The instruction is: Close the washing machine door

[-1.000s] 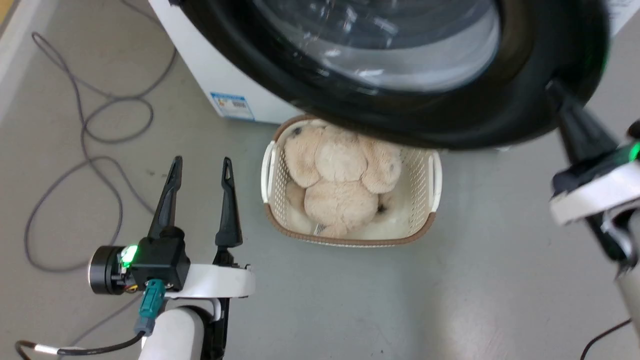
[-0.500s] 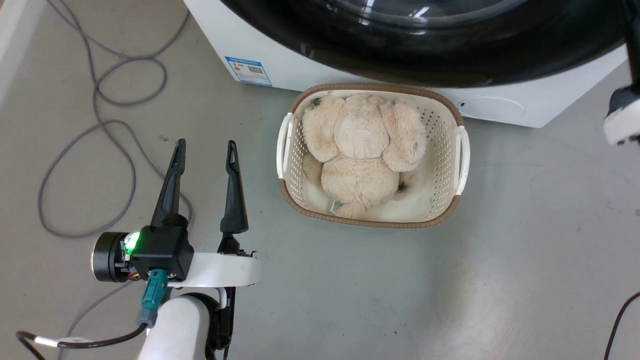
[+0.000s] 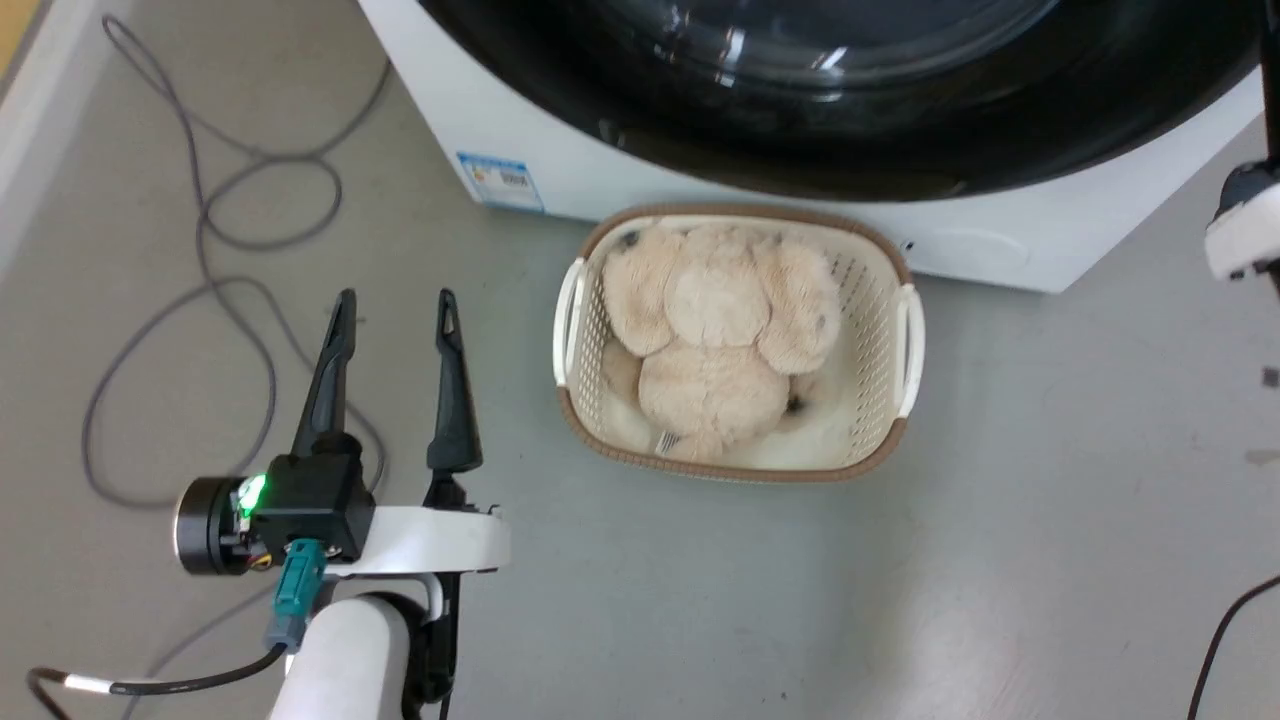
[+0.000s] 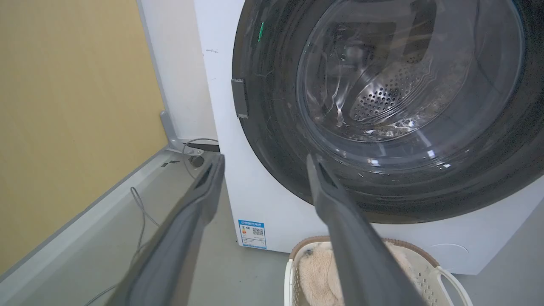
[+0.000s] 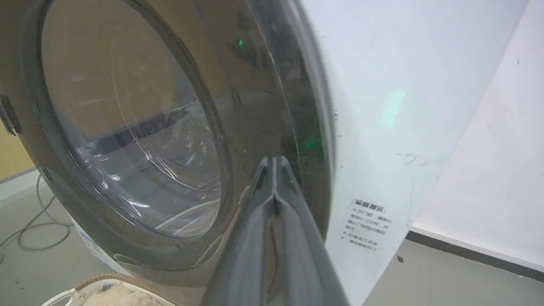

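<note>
The head view cuts off the top of the large round glossy black washing machine door [image 3: 850,150], which lies flat against the big white washing machine [image 3: 560,170]. The left gripper [image 3: 395,295] is spread and empty. The right gripper [image 5: 274,160] is clenched at the door's rim.

No wording can be read. A small blue label [image 4: 253,233] is fixed at seven o'clock on the front of the washing machine [image 4: 255,191]; a QR code [image 4: 257,231] is made out on it, its print too small. On the machine's front, a white sticker [image 5: 369,224] is printed with blurred characters.
</note>
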Available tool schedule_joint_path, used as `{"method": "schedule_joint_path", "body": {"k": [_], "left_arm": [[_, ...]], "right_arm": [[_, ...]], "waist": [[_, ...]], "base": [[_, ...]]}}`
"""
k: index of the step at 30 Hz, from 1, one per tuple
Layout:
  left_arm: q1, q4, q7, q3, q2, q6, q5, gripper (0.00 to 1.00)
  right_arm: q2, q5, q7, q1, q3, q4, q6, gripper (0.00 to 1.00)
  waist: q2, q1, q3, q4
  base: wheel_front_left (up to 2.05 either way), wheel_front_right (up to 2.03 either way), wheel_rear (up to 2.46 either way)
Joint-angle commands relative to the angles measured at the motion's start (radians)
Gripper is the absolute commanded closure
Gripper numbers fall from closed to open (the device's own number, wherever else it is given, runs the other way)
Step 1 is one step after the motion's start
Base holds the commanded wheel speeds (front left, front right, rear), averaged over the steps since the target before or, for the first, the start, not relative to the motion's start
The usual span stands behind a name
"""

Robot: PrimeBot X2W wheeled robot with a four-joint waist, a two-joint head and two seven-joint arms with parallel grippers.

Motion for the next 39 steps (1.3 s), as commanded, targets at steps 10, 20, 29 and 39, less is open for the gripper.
{"method": "schedule_joint_path", "body": {"k": [10, 20, 29, 39], "left_arm": [[0.056, 0.043, -0.004, 0.064, 0.002, -0.013, 0.02, 0.0], [0.124, 0.056, -0.004, 0.099, 0.003, -0.026, 0.035, 0.0], [0.189, 0.057, -0.004, 0.102, 0.007, -0.03, 0.059, 0.0], [0.235, 0.027, -0.004, 0.071, 0.012, -0.017, 0.074, 0.0]], "right_arm": [[0.123, -0.152, -0.003, 0.201, -0.168, -0.334, -0.001, 1.0], [0.259, -0.214, -0.003, 0.417, -0.199, -0.524, -0.001, 1.0], [0.326, -0.157, -0.003, 0.62, -0.16, -0.494, -0.001, 0.0], [0.346, -0.073, -0.003, 0.78, -0.159, -0.479, -0.001, 0.0]], "waist": [[0.0, 0.0, -0.146, -0.077], [0.0, 0.0, -0.243, -0.121], [0.0, 0.0, -0.311, -0.137], [0.0, 0.0, -0.335, -0.142]], "base": [[0.0, 0.0, 0.0], [0.0, 0.0, 0.0], [0.0, 0.0, 0.0], [0.0, 0.0, 0.0]]}}
